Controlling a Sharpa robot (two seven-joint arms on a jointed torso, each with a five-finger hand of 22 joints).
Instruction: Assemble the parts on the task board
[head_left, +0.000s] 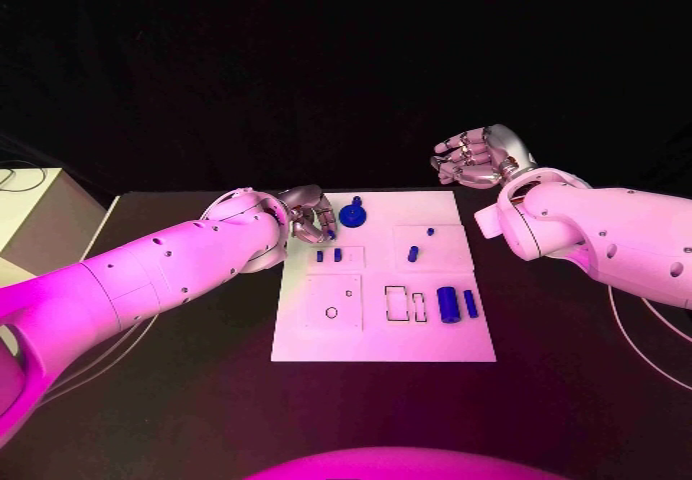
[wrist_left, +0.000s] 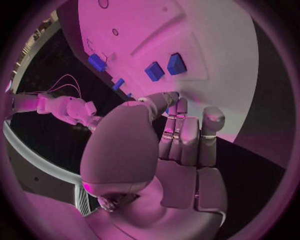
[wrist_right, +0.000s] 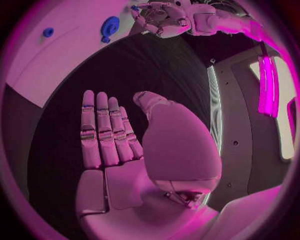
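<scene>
Left hand (head_left: 307, 218) at the task board's (head_left: 382, 345) left edge, fingers curled in beside two small blue parts (head_left: 329, 256); whether pinching anything, cannot tell. Right hand (head_left: 473, 158) off the board's far right corner, above the tabletop (head_left: 577, 400), fingers straight, close together, holding nothing.

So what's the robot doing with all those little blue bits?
It is putting blue parts together on the white task board. Its left hand is at the board's far left corner, fingers curled right by a small blue piece; whether it grips it is unclear. Its right hand is off the board, holding nothing. A round blue part lies nearby.
</scene>
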